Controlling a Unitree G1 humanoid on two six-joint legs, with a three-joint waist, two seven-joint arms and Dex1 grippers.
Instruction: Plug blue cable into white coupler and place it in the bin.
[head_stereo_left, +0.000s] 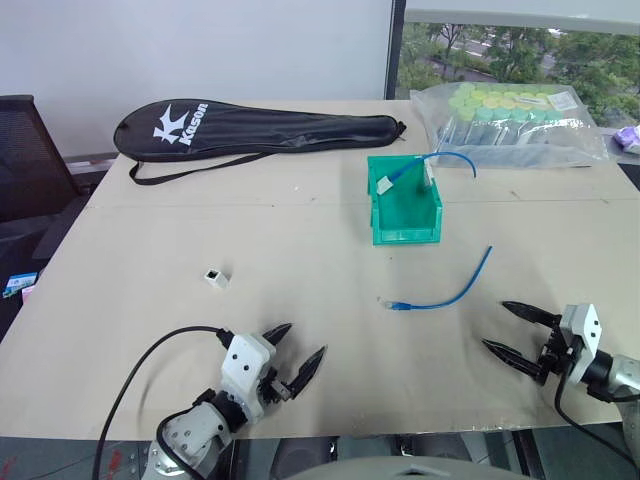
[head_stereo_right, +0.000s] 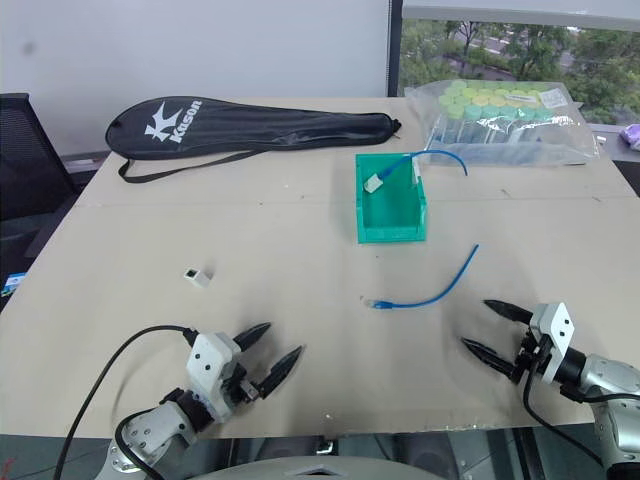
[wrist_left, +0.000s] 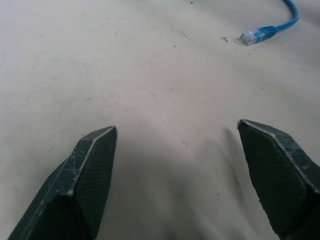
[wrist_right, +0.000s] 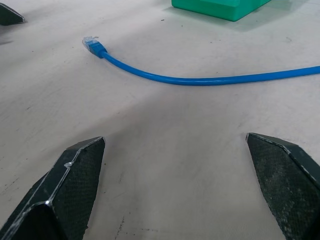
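Bench (head_stereo_left: 300, 250) held the blue cable (head_stereo_left: 450, 294) between both spread, empty pincers, left pincer (head_stereo_left: 297, 352) and right pincer (head_stereo_left: 512, 327); white coupler (head_stereo_left: 215, 276) lay apart, bin (head_stereo_left: 404, 232) beyond.

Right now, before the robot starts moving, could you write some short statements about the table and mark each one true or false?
1. The blue cable lies loose on the table, held by neither gripper. True.
2. The white coupler is already on the cable's plug. False: it sits alone, well apart from the cable.
3. The left gripper and the right gripper are both open and empty. True.
4. The bin is empty. False: another blue cable with a white block hangs in it.
5. The black racket bag lies between the grippers. False: it lies at the table's far side.
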